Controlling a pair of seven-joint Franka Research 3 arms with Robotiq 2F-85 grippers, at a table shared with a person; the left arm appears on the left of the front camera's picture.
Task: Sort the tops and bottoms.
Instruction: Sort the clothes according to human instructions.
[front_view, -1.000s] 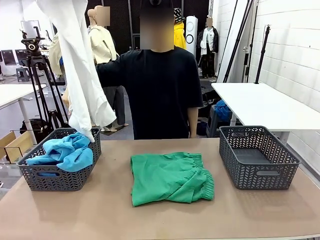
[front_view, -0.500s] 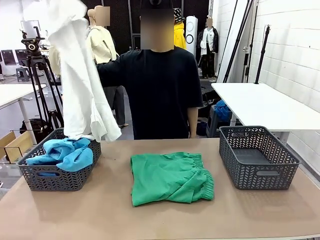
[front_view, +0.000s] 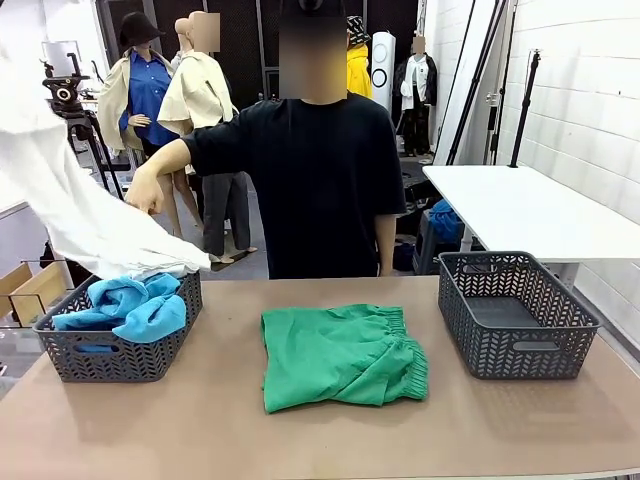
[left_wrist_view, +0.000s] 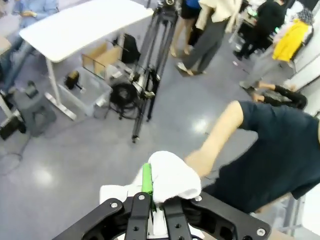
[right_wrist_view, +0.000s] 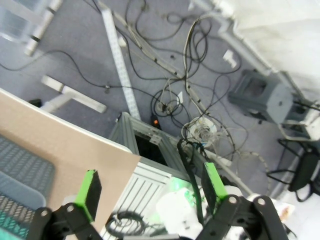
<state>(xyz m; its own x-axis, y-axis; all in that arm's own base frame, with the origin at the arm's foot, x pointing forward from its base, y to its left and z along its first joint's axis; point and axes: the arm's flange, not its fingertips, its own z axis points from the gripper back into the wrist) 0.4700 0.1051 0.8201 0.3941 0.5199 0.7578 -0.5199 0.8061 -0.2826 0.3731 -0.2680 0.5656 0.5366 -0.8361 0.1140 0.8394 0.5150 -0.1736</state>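
A white top (front_view: 70, 215) slants from the upper left edge down onto the left basket (front_view: 115, 355), its lower end resting on the blue tops (front_view: 125, 305) inside. In the left wrist view my left gripper (left_wrist_view: 152, 186) is shut on a bunch of this white top (left_wrist_view: 172, 175). The person's hand (front_view: 148, 190) is at the cloth, and it shows behind the bunch (left_wrist_view: 197, 162) in the wrist view. The green bottoms (front_view: 340, 355) lie folded in the middle of the table. My right gripper (right_wrist_view: 150, 186) stands open with nothing in it, beyond the table's edge over the floor.
A grey basket (front_view: 515, 315) stands at the table's right with nothing in it. The person (front_view: 320, 180) stands at the far edge, one arm stretched toward the left basket. A tripod (front_view: 70, 110) stands behind the left basket. Cables (right_wrist_view: 190, 100) cover the floor under my right gripper.
The white top, hanging upright above the left basket before, has swung down and left, its lower end settling onto the blue tops. The person's hand now shows at it.
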